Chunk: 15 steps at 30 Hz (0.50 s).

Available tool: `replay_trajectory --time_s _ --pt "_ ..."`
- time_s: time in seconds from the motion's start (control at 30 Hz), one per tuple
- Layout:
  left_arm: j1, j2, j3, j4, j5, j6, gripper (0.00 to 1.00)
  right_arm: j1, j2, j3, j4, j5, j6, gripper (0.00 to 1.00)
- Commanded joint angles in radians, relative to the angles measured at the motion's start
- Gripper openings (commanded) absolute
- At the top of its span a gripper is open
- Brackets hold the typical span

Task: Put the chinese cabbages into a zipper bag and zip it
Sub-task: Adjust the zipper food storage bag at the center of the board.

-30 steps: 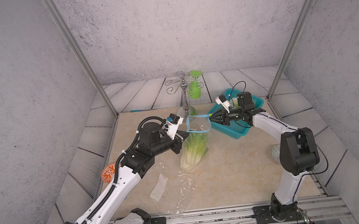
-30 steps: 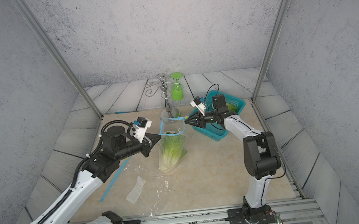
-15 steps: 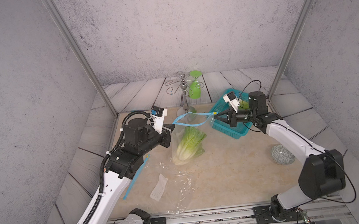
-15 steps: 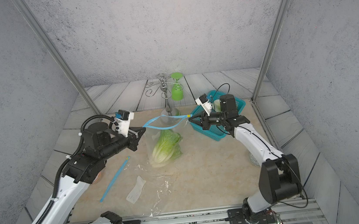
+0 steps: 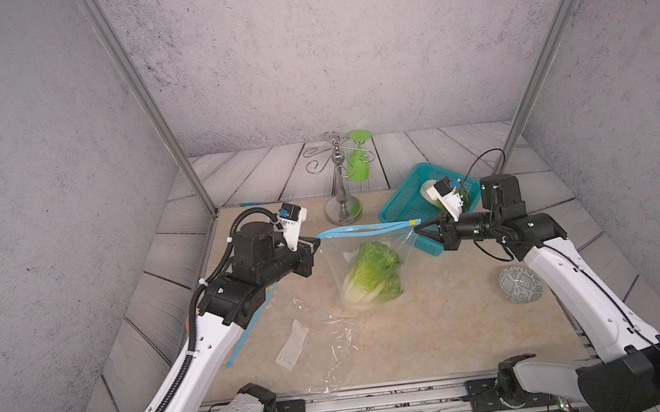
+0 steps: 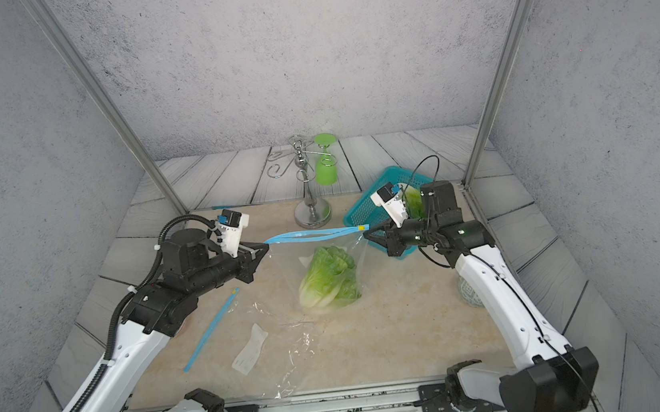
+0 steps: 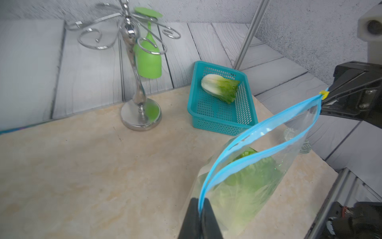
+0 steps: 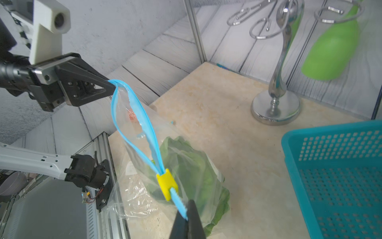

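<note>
Left pincer (image 5: 316,238) and right pincer (image 5: 417,229) both clamped on zipper bag (image 5: 336,265) track ends: hold it taut and level, slider (image 8: 167,184) free, since one cabbage (image 7: 219,88) sits unbagged in basket (image 7: 206,115).

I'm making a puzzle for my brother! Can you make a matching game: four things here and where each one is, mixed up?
Things:
1. green plastic goblet
2. clear plastic zipper bag
3. lone green-and-white cabbage
4. grey patterned bowl

Places:
A. in the teal plastic basket
B. on the beige table
C. upside down on the silver metal rack
D. pinched between left gripper and right gripper

Pairs: 1-C, 2-D, 3-A, 4-B
</note>
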Motion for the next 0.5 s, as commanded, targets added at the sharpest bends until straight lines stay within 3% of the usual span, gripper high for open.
replay_trajectory --time_s 0.0,0.07,0.13,0.2,0.33,0.47 --pt "0.042 0.034 0.081 -0.056 0.023 0.055 0.24 0.008 0.013 0.062 -0.079 0.051 -0.035 0.00" --pt "0.064 0.061 0.192 -0.117 0.033 0.086 0.42 0.024 0.013 0.078 -0.103 0.065 -0.030 0.00" --pt "0.052 0.102 0.292 -0.127 0.133 0.091 0.49 0.048 0.013 0.091 -0.135 0.090 -0.037 0.00" --pt "-0.023 0.155 0.351 -0.104 0.214 0.084 0.57 0.063 0.018 0.101 -0.155 0.115 -0.039 0.00" --pt "-0.186 0.280 0.440 -0.141 0.185 0.236 0.62 0.081 0.033 0.135 -0.193 0.125 -0.057 0.00" --pt "-0.242 0.405 0.532 -0.154 0.189 0.300 0.65 0.099 0.031 0.156 -0.215 0.127 -0.073 0.00"
